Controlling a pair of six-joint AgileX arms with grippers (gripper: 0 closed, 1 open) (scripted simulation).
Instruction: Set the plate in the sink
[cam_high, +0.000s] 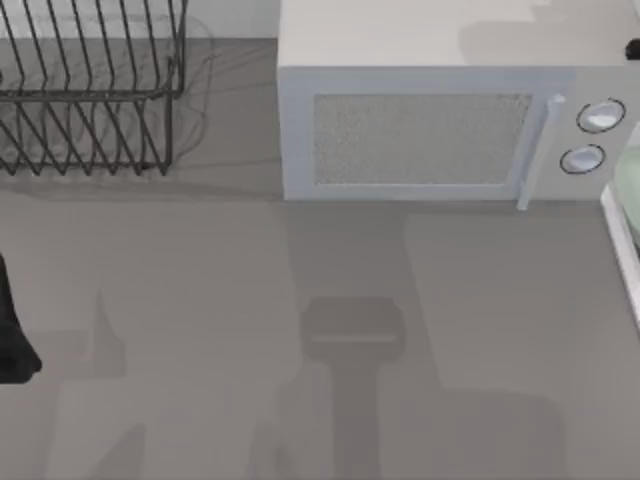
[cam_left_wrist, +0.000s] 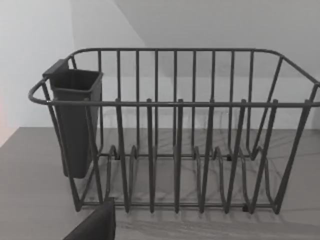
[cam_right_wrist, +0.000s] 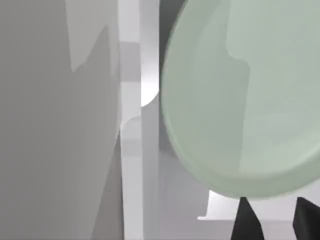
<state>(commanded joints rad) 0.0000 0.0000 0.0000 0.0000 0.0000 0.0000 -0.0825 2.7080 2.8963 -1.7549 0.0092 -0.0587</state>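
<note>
From above, the grey counter (cam_high: 200, 330) holds a dark wire dish rack (cam_high: 90, 90) at the back left and a big grey-white microwave with two round knobs (cam_high: 440, 130) at the back, towards the right. At the far right edge runs the straight white rim of the sink (cam_high: 622, 240). Just past that rim peeks a bit of the large, round, pale mint-green plate (cam_high: 630, 185). A dark piece of the left arm (cam_high: 12, 330) sits at the far left edge, well apart from the plate. I think it is parked.

The left wrist view looks at the dish rack (cam_left_wrist: 175, 135) standing on the counter. A dark cup-shaped holder (cam_left_wrist: 75, 120) hangs inside one end of it. A dark corner (cam_left_wrist: 95, 225) pokes in at the edge. I cannot tell if the left jaws are wide or narrow.

The right wrist view shows the plate (cam_right_wrist: 240, 95) up close, over the sink side of the white rim (cam_right_wrist: 132, 150). Two dark tips of the right gripper (cam_right_wrist: 275, 217) stand apart just off the plate's edge. So the jaws look open and clear of the plate.

I think the job is almost done. The plate is at the sink, past the rim. It has already been let go. I cannot tell if it touches the sink floor.
</note>
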